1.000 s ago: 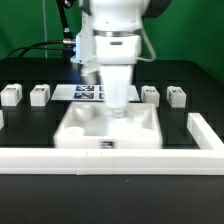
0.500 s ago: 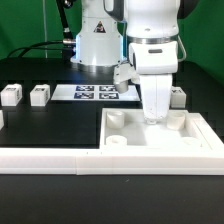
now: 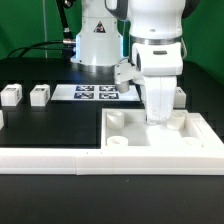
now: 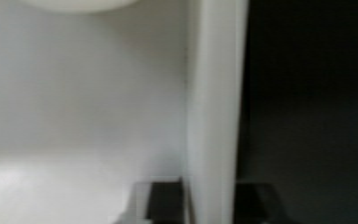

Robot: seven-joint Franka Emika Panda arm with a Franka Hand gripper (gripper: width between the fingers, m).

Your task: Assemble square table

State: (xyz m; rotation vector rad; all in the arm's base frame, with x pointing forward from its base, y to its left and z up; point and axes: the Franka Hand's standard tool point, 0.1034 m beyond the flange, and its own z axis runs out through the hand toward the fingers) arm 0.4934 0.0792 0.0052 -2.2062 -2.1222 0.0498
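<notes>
Gripper [image 3: 158, 119] down in the square table top [image 3: 138, 131] on the right, pinched narrow on its wall, one leg [image 3: 39, 95] far left on the bench [image 3: 50, 125]

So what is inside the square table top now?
Inside the square table top, round sockets show at its corners, and the shut fingers reach down into it. The arm hides the floor behind them.

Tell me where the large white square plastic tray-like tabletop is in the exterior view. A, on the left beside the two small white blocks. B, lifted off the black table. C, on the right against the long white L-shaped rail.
C: the white square plastic tabletop lies flat at the exterior view's right, its near edge along the long white L-shaped rail, with the claw down on it.
</notes>
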